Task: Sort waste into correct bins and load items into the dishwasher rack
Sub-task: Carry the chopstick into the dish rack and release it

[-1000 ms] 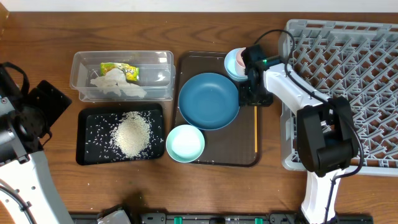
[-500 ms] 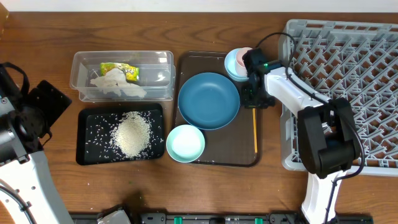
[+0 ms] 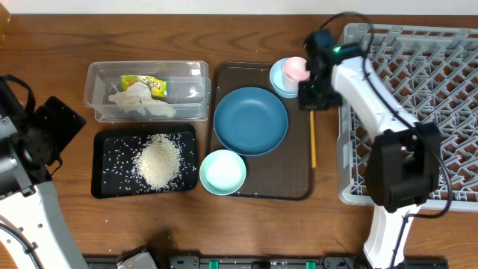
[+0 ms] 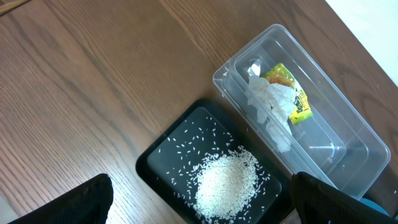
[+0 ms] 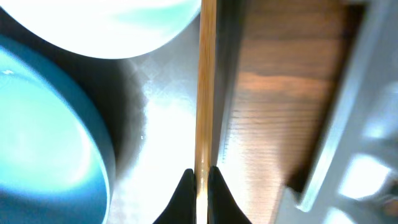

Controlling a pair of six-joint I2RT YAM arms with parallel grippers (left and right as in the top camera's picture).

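Two-finger right gripper [image 5: 200,180]: clenched on the far end of a thin wooden stick [image 5: 205,81].
Wooden stick: runs along the right edge of the brown serving tray [image 3: 269,183]; it is being lifted.
Left gripper [image 4: 208,199]: released, fingers spread wide, holding nothing, above the table at the left.
Pink cup [image 3: 296,69]: sits in the light blue bowl [image 3: 277,78], just left of the right gripper.
Dark blue dish [image 3: 251,121]: on the serving tray, beside the stick.
Mint-green bowl [image 3: 222,172]: at the tray's near left corner.
Rice [image 3: 158,161]: heaped in the black tray [image 3: 104,140].
Tissue [image 3: 138,103] and wrapper [image 3: 146,84]: inside the clear tub [image 3: 97,75], far of the black tray.
Dishwasher rack [image 3: 418,90]: at the right, no dishes in it.
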